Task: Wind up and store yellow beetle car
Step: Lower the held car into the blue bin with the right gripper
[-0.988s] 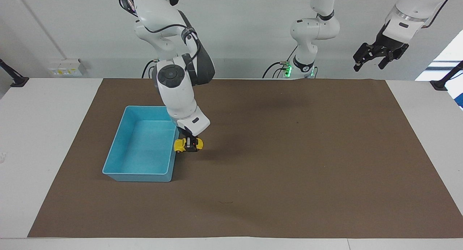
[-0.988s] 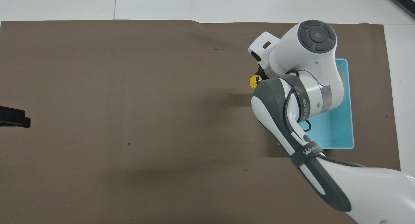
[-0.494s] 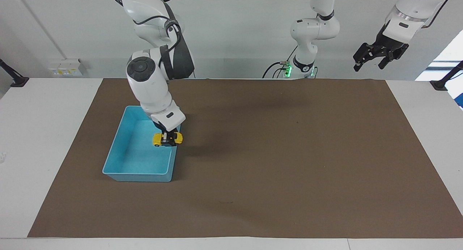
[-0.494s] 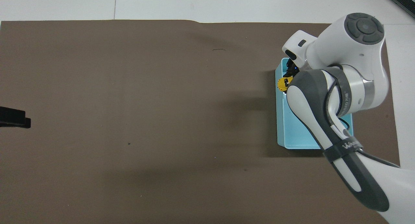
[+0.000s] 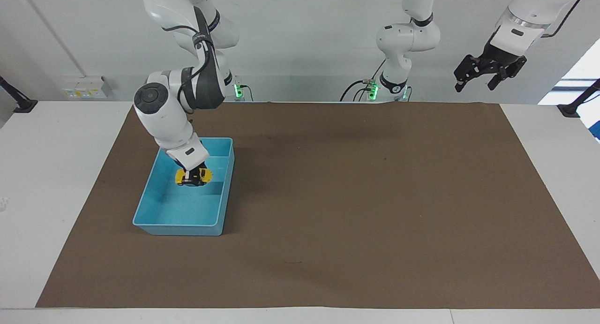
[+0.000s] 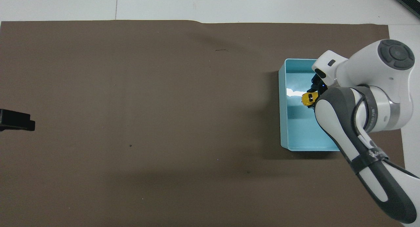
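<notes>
Facing view: I see the right gripper [image 5: 191, 179] clamped on the tiny yellow beetle toy car [image 5: 193, 176], over the light-blue plastic bin [image 5: 154, 225].
Overhead view: my right arm hides most of the car [image 6: 309, 98].
Left gripper [image 5: 483, 75]: spread wide, waiting aloft.

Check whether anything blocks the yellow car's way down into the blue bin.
Nothing visible does. The right gripper, shut on the yellow beetle car, holds it over the open light-blue bin, whose floor below shows bare. The left gripper waits open, raised at the left arm's end of the table.
</notes>
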Motion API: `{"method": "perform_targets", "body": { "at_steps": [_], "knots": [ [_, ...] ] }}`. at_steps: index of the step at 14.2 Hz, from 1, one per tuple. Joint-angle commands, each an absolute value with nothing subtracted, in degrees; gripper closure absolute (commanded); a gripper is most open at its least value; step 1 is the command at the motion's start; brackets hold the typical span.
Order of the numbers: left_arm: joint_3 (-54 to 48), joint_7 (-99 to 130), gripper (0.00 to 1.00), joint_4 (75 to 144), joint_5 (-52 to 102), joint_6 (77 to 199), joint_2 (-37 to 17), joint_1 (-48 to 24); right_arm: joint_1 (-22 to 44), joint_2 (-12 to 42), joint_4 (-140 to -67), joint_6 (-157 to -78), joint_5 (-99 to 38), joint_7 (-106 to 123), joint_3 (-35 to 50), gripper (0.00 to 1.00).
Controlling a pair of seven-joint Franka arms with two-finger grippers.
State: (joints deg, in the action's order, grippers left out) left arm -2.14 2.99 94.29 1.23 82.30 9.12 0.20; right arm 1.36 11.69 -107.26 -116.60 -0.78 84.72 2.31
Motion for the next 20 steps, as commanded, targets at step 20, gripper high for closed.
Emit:
{"method": "perform_targets", "body": {
  "at_steps": [20],
  "knots": [
    [-1.41,0.35,0.0,94.75,1.58,82.09,9.84,0.88,-1.14,11.43,-123.84,-138.69,0.97,90.09,2.81,0.74]
  ]
}}
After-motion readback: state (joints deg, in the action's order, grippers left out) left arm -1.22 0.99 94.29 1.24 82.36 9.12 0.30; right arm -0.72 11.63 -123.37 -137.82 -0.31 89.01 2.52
